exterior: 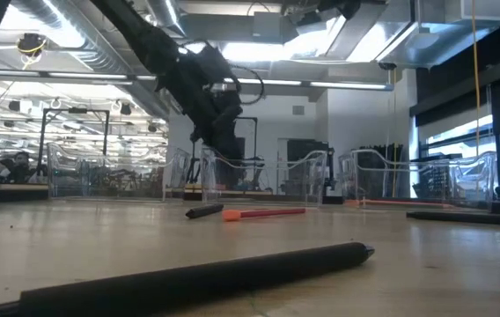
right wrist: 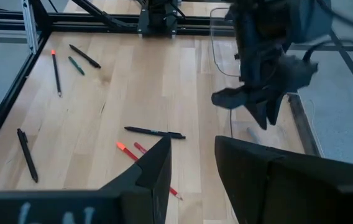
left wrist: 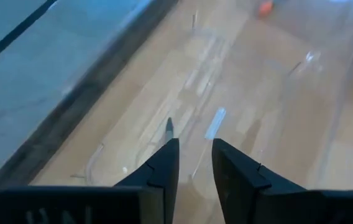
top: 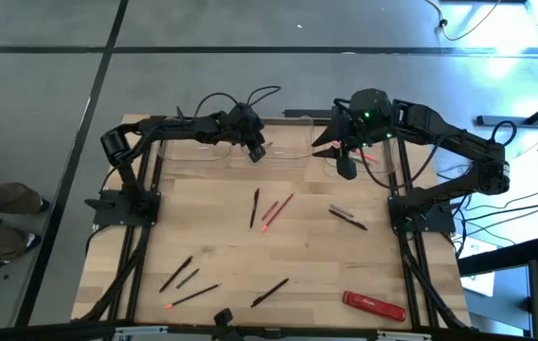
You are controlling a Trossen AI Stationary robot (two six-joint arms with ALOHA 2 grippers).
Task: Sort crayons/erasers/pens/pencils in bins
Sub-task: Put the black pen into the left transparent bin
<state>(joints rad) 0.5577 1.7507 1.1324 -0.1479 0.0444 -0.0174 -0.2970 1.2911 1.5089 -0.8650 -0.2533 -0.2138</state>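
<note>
Okay, left gripper (top: 256, 150) is up at the far edge of the table over the clear bins (top: 297, 154), fingers spread with a plain gap in the left wrist view and nothing pinched between them. A thin dark tip (left wrist: 169, 127) pokes out just past one finger, probably a pen going into the bin below, but I can't tell if it is free of the finger or already lying on the bin floor. Right gripper (top: 345, 168) hangs near the bins too, just beside the left one, fingers apart and empty. The rest of the pens (top: 254, 208) lie loose on the table well apart from the bins: one mid-table touching or just beside two red, orange-tipped sticks (top: 278, 210), two to the right of that, several near the front edge, plus a flat red bar (top: 374, 305) at the front right. Risks, my read: if that dark pen drags on the finger it could tip over the bin wall and roll out. The bin walls are clear and easy to clip on the way back up, which would shove a bin along. Both arms are crowded over the same row, so a careless swing could knock them together. The mid-table pen sits so close to the red sticks that a grab there may take two kinds at once.
</note>
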